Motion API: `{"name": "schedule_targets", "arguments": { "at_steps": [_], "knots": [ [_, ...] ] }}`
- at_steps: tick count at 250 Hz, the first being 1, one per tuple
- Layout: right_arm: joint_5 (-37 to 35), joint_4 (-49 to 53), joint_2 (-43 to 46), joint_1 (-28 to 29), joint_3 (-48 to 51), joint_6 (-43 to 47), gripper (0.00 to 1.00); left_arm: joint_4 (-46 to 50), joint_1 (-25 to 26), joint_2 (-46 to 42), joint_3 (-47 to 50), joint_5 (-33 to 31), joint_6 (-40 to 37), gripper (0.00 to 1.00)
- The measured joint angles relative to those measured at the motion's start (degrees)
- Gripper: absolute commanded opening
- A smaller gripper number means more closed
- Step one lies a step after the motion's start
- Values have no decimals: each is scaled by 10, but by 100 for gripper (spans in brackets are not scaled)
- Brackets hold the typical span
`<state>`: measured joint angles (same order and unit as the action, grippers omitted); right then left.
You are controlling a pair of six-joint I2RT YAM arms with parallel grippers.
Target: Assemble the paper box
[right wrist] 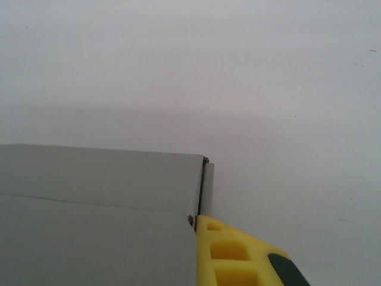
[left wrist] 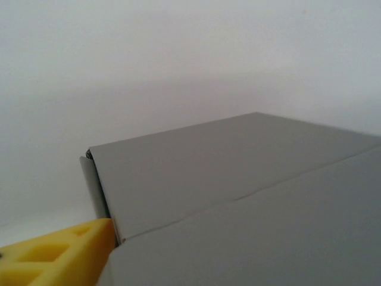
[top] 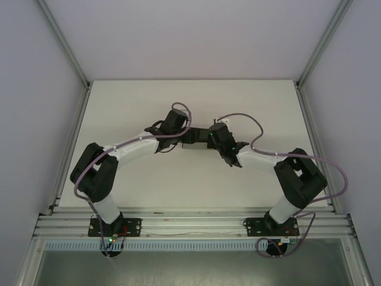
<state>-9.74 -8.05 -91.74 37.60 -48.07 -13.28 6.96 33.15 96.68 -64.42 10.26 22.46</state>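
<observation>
Left arm and right arm: white links, black joints, mauve cables; yellow pocketed claw fingers.

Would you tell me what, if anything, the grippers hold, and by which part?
The paper box, apparently, by its opposite ends: a finger of the left gripper lies against one end, one of the right gripper against the other. Clamping cannot be told.
</observation>
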Motion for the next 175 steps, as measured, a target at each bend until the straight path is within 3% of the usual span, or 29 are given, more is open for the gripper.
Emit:
{"name": "schedule_targets", "arguments": {
  "at_steps": [14,119,175],
  "knots": [
    [0,-2,0,3,0,0,2,4,1,-20,7,0,-1,100],
    [-45,1,-5,30,1,28,9,75,-3,-138,22,-65,20,100],
    [-69,0,-7,58,1,46,11,76,-81,-93,11,-26,50,100]
  ]
}}
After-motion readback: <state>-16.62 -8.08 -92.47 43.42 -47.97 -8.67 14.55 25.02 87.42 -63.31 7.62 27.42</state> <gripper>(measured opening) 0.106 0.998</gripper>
